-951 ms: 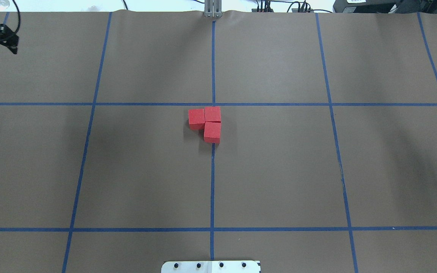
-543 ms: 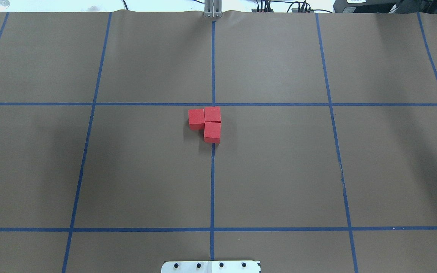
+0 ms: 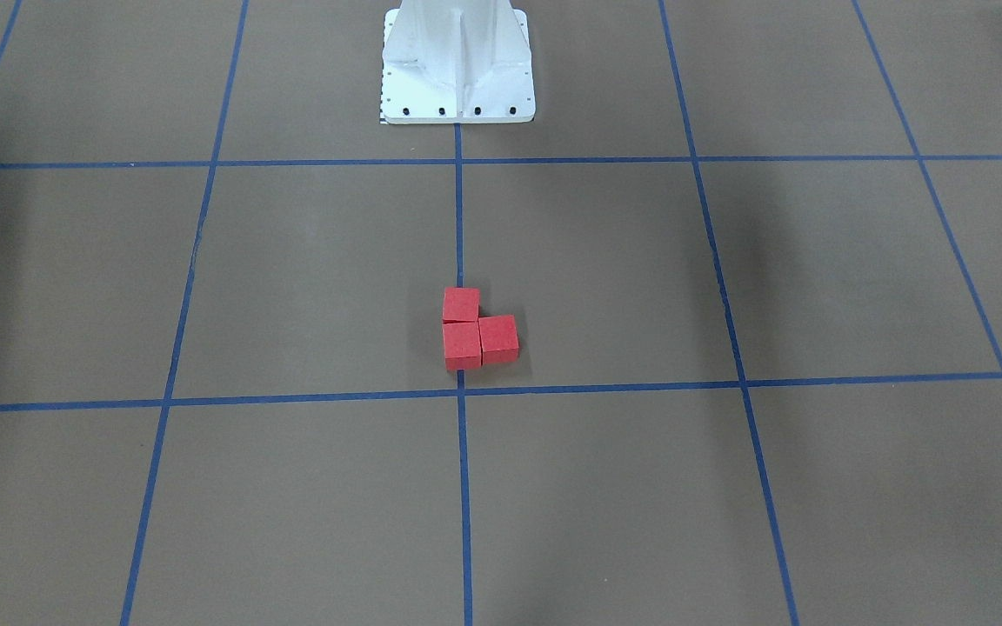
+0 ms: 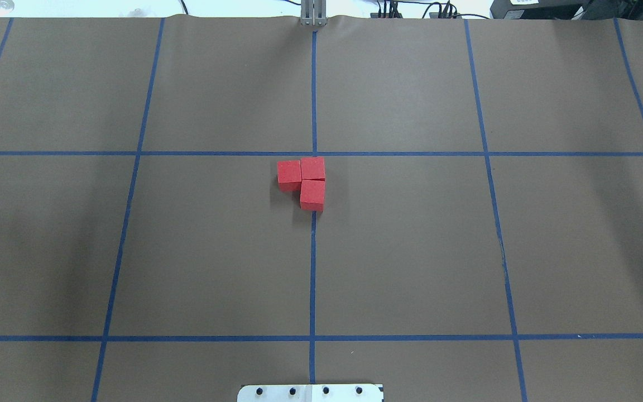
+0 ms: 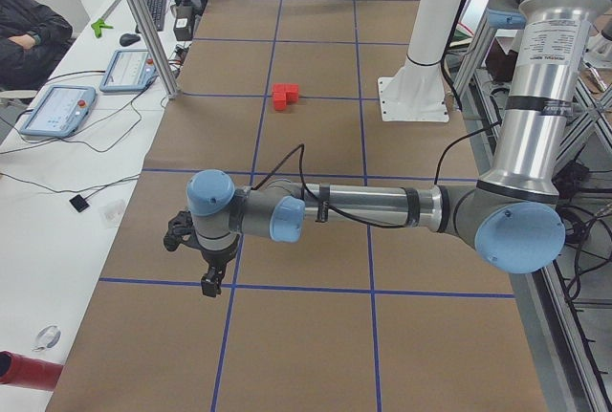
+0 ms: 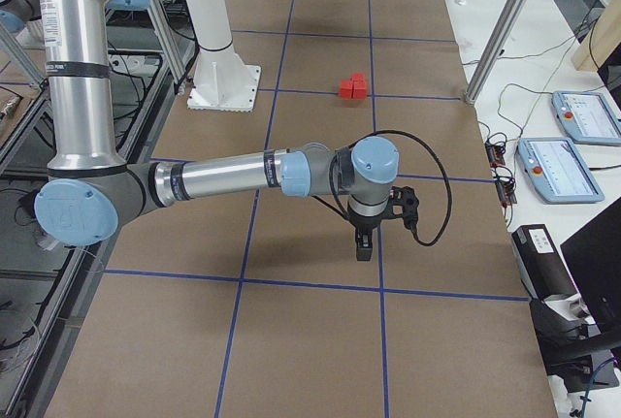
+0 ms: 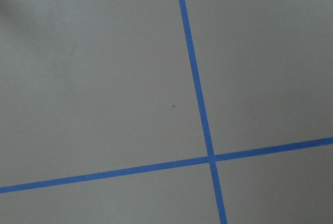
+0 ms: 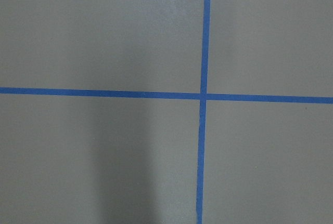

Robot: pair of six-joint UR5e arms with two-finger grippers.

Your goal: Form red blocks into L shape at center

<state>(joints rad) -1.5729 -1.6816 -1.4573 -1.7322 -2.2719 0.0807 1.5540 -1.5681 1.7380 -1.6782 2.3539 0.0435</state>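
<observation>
Blocks [image 4: 311,184] sit touching in an L at bench middle, just robot-side of center [image 4: 324,146], so task looks done; left pincer [image 5: 207,283] and right pincer [image 6: 363,246] hang near opposite bench ends, open or closed cannot tell.

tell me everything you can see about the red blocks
Three small matte red blocks, plain-faced cubes, lie flat on the brown table, touching side to side in an L: two in a row over the blue tape line, the third beside the far one on the robot's left. They sit just on the robot's side of the center crossing. Nothing else touches them.
</observation>
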